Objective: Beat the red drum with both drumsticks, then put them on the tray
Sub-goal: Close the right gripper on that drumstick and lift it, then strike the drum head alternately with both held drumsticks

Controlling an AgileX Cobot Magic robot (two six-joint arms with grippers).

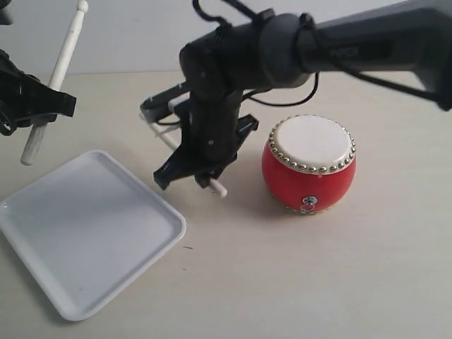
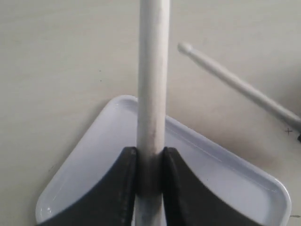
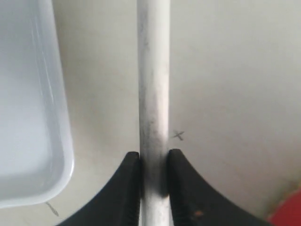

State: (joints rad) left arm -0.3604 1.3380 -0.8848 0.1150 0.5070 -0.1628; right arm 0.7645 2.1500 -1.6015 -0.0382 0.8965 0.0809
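Note:
The red drum (image 1: 308,164) with its cream skin stands upright on the table at the right. The white tray (image 1: 85,229) lies flat at the front left and holds nothing. My left gripper (image 1: 44,106) is shut on one drumstick (image 1: 65,49), which stands steeply tilted above the tray's far corner. In the left wrist view that drumstick (image 2: 152,94) sits pinched between the pads (image 2: 127,183) over the tray (image 2: 211,179). My right gripper (image 1: 200,171) is shut on the other drumstick (image 1: 165,136), low between tray and drum. The right wrist view shows this drumstick (image 3: 153,84) clamped beside the tray's rim (image 3: 63,155).
The pale tabletop (image 1: 318,282) extends in front of the drum. The right arm (image 1: 339,42) reaches across above the drum from the right. A small pen cross (image 3: 178,135) marks the table near the right gripper. A corner of the drum (image 3: 289,212) shows red.

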